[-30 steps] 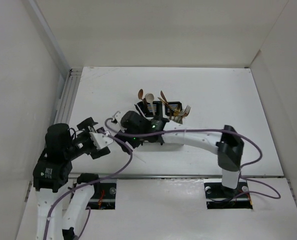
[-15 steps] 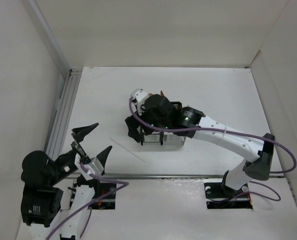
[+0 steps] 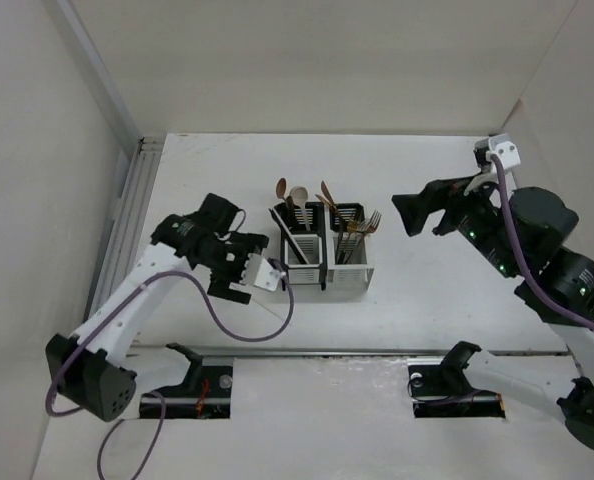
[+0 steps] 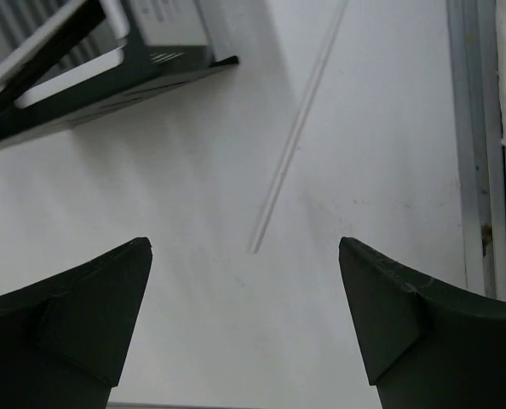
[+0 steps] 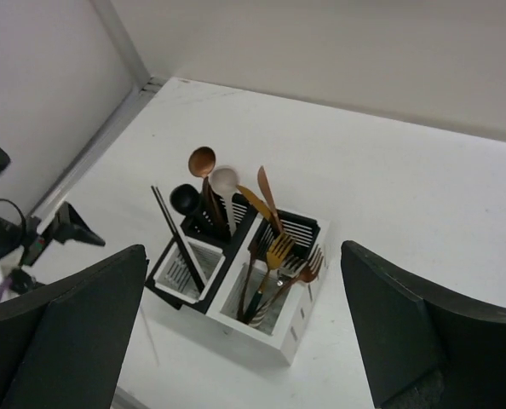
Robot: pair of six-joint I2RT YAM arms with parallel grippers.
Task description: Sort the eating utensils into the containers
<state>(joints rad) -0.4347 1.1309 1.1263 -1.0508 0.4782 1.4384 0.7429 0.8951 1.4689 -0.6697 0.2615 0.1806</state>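
"So, from above?"
"The containers (image 3: 322,262): four slatted squares, two black, two white. Left gripper (image 3: 242,268) just left of them, right gripper (image 3: 422,210) well right; both gaped, empty."
"Left wrist?"
"One thin pale chopstick (image 4: 297,136) lay on the table (image 4: 151,213), near the block."
"Right wrist?"
"Three round-bowled spoons (image 5: 202,160) stood far-left, coppery forks (image 5: 278,249) near-right."

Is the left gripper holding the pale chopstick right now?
No: the left gripper is open and empty, and the chopstick lies flat on the table beneath it.
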